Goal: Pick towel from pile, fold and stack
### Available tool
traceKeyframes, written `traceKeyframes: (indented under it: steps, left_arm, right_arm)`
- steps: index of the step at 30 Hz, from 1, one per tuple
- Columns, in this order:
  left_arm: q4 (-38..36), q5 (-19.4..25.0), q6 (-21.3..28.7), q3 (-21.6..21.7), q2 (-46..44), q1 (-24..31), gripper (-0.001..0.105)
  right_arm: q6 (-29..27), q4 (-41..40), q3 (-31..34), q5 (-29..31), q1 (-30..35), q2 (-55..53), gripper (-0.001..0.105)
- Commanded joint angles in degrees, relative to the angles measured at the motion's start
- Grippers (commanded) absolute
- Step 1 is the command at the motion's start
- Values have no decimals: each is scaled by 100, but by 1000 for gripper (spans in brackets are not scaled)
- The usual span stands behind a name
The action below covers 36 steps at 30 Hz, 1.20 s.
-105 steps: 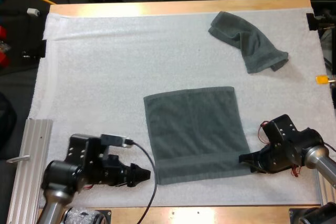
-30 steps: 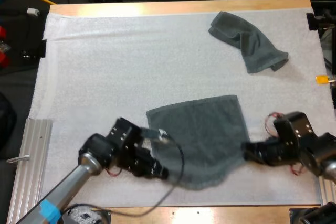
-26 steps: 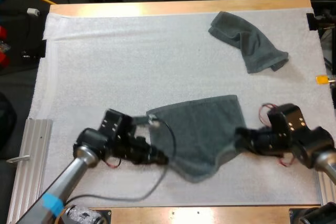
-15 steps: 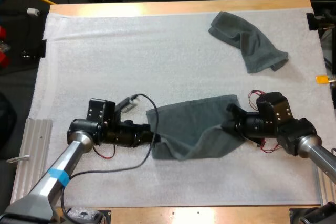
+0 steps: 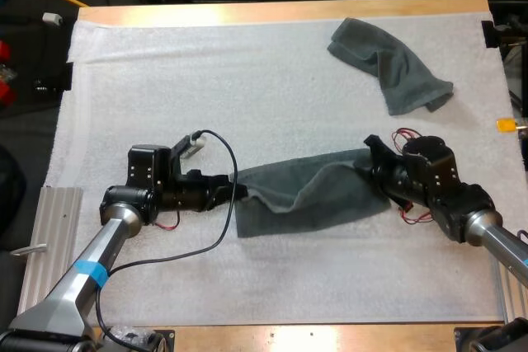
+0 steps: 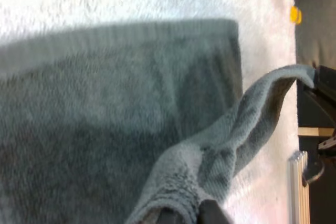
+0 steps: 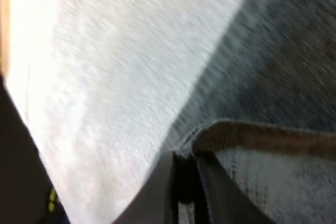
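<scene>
Towel (image 5: 305,195) on the white mat (image 5: 165,88), mid tabletop (image 5: 247,12), partly doubled over itself. Left tool (image 5: 239,191) is clamped on its left corner; the left wrist view shows cloth pinched between both fingers (image 6: 210,216). Right tool (image 5: 369,166) is clamped on the right corner, cloth pressed from both sides. The held edge sags between the two tools, above the lower layer. Well apart, at the mat's far right, lies a crumpled towel (image 5: 388,63).
</scene>
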<state>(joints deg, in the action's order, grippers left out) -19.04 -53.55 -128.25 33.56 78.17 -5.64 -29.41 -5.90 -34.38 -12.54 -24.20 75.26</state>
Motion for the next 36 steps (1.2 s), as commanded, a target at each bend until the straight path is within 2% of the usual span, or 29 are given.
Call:
traceKeyframes:
  steps: [1, 5, 19, 22, 24, 25, 26, 28, 30, 31, 33, 35, 36]
  left_arm:
    - [135, -10, -43, 29, -4, 3, 0]
    - [170, 226, -43, 29, -4, 3, 0]
    - [479, 232, 4, 29, -4, 3, 1]
    - [479, 220, 4, 29, -4, 3, 14]
    - [491, 164, 4, 29, -4, 3, 32]
    - [517, 134, 4, 29, -4, 3, 36]
    - [559, 47, -6, 29, -4, 3, 45]
    - [581, -92, -12, 69, -4, 3, 54]
    - [565, -237, -39, 153, -25, 3, 56]
    - [565, -280, -43, 175, -45, 3, 56]
    - [565, -299, -68, 255, -151, 3, 56]
    - [565, -299, -71, 294, -281, 3, 56]
    - [565, -299, -71, 310, -381, 3, 56]
  right_arm:
    - [38, 103, -20, 112, 3, -20, 0]
    - [136, 103, -20, 296, 3, -20, 0]
    - [103, 137, -20, 357, 3, -20, 0]
    - [103, 232, -20, 323, 3, -20, 0]
    - [103, 520, -20, 219, 3, -20, 0]
    - [113, 637, -20, 193, 3, -20, 0]
    - [116, 896, -20, 142, 3, -20, 1]
    - [115, 1295, -20, 72, 3, -20, 8]
    - [115, 1672, -20, 46, 3, -20, 28]
    - [115, 1742, -20, 34, 3, -20, 32]
    - [101, 1845, -20, -25, 3, -20, 57]
    - [73, 1858, -20, -118, 3, -20, 66]
    - [13, 1881, -20, -212, 3, -20, 67]
